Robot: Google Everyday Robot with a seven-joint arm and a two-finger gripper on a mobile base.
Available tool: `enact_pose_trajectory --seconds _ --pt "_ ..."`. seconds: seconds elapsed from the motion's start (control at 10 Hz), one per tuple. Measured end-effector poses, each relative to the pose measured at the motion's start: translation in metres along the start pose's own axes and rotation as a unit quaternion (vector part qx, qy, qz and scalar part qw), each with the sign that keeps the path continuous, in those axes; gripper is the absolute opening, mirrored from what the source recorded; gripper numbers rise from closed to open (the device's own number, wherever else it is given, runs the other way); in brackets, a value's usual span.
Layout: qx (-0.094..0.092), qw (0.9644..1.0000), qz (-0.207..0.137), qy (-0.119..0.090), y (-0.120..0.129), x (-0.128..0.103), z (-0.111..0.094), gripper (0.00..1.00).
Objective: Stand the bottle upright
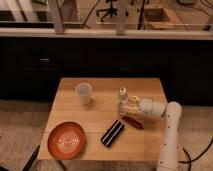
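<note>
The small pale bottle (122, 100) with a white rounded cap stands upright on the wooden table (105, 85), right of centre. My gripper (128, 105) reaches in from the right on a white arm (170, 125) and sits right against the bottle's lower body. The gripper hides part of the bottle's base.
A translucent white cup (84, 93) stands left of the bottle. An orange plate (66, 139) lies at the front left. A dark rectangular packet (113, 133) lies in front of the bottle. A dark red elongated object (133, 122) lies under the arm. A dark counter wall runs behind.
</note>
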Motion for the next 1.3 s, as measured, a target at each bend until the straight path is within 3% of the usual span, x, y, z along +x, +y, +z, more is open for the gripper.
enact_pose_trajectory --seconds 0.3,0.8,1.3 --pt "-0.026 0.9996 -0.012 -0.002 0.003 0.002 0.0 0.0" --pt "-0.051 0.9985 -0.02 -0.003 0.01 0.0 0.002 0.0" --pt "-0.043 0.9988 -0.023 -0.006 0.014 -0.012 0.006 0.0"
